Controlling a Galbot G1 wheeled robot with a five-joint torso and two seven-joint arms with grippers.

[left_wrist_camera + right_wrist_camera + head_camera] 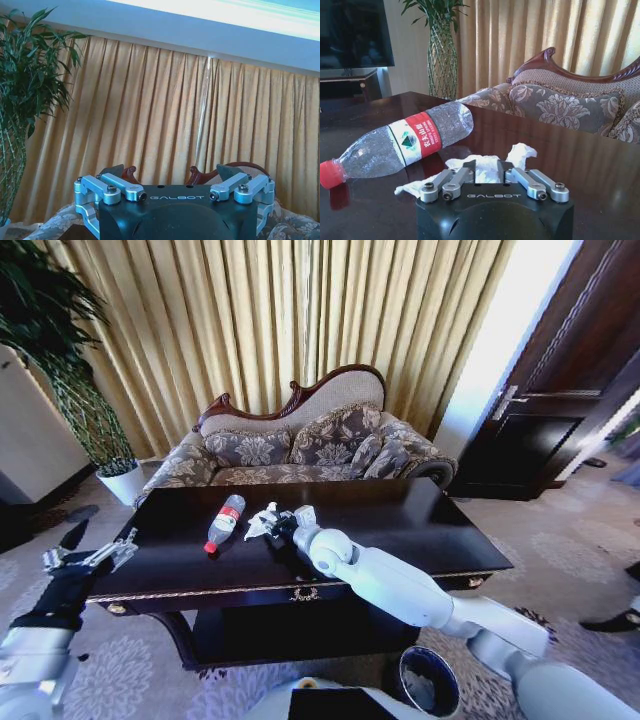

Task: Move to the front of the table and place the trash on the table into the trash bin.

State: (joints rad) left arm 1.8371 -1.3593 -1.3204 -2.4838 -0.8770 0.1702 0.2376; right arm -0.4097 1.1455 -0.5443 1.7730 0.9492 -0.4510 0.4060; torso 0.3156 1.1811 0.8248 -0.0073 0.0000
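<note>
We counted one bottle (224, 523) and one tissue (262, 523) on the worktop (400, 530), with one bin (429, 681) on the floor at five o'clock. Our right gripper (490, 172) was closing its jaws on the tissue. Our left gripper (112, 553) hung open at nine o'clock; its wrist view showed curtains (165, 120).

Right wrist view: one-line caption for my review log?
Right gripper closes its jaws on the crumpled tissue beside the lying bottle on the table.
</note>
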